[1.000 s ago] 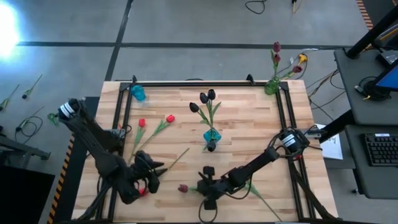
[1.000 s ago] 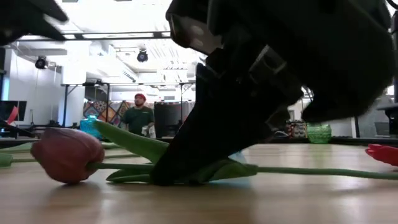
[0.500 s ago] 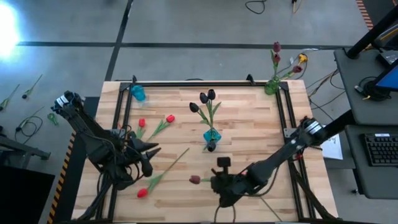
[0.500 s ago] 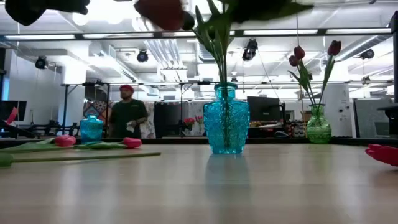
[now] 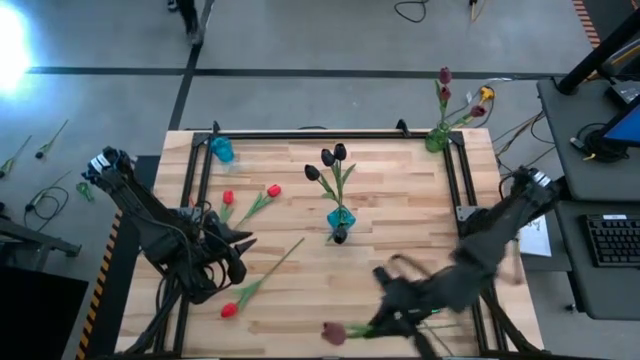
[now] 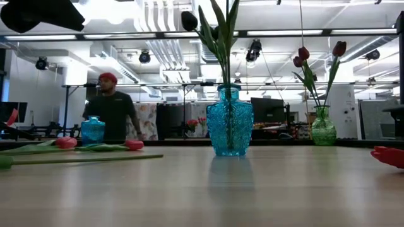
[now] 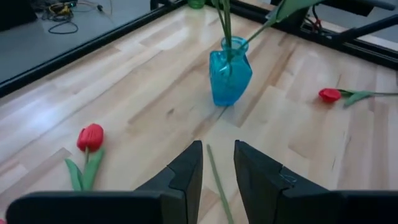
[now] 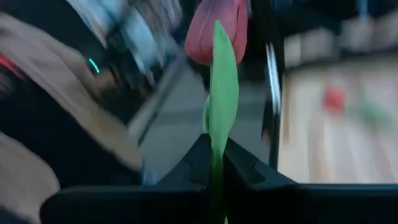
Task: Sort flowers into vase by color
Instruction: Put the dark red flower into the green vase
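1. Four black tulips (image 5: 328, 162) stand in the blue vase (image 5: 339, 219) at the middle of the table (image 5: 400, 200); in the low view this vase (image 6: 229, 123) is upright.
2. The right gripper (image 5: 385, 322) is at the near edge of the table, right of the middle, and it is clenched on the stem of a dark maroon tulip (image 5: 333, 333). In the right wrist view the stem and a leaf pass between the two fingers (image 8: 194, 163), with the flower head (image 8: 215, 28) beyond them.
3. The left gripper (image 5: 243, 241) hovers over the left part of the table. Its fingers (image 7: 186, 169) are apart and hold nothing.
4. One red tulip (image 5: 229, 309) lies near the left gripper, toward the near edge. Two more red tulips (image 5: 250, 196) lie farther, on the left.
5. A green vase (image 5: 437, 139) with flowers stands at the far right corner, and a small blue vase (image 5: 221, 150) at the far left corner.
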You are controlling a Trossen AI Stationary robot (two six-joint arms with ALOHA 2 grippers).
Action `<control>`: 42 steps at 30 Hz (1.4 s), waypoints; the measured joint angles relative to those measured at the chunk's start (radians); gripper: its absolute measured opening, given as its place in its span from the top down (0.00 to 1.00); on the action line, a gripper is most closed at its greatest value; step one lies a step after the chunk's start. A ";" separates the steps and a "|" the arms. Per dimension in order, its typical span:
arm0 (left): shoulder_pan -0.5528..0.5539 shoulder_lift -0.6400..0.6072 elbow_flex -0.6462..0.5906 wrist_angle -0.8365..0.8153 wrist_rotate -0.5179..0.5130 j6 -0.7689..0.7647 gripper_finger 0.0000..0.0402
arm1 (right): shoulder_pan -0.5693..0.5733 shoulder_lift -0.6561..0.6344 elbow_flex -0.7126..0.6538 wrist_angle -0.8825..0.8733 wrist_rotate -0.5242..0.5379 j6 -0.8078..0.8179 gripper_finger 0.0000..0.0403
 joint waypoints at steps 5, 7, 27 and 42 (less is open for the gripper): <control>0.000 0.016 0.000 0.000 0.000 0.003 0.81 | 0.045 -0.129 0.000 0.111 0.379 -0.323 0.97; 0.000 0.022 0.000 0.000 0.000 0.003 0.81 | 0.040 -0.172 -0.006 0.107 0.520 -0.400 0.97; 0.192 0.141 0.000 0.141 -0.021 -0.016 0.81 | -0.714 -0.504 -0.681 0.635 0.030 -0.394 0.97; 0.650 0.090 0.054 0.131 -0.024 -0.008 0.81 | -1.314 -0.659 -0.743 1.034 -0.006 -0.814 0.97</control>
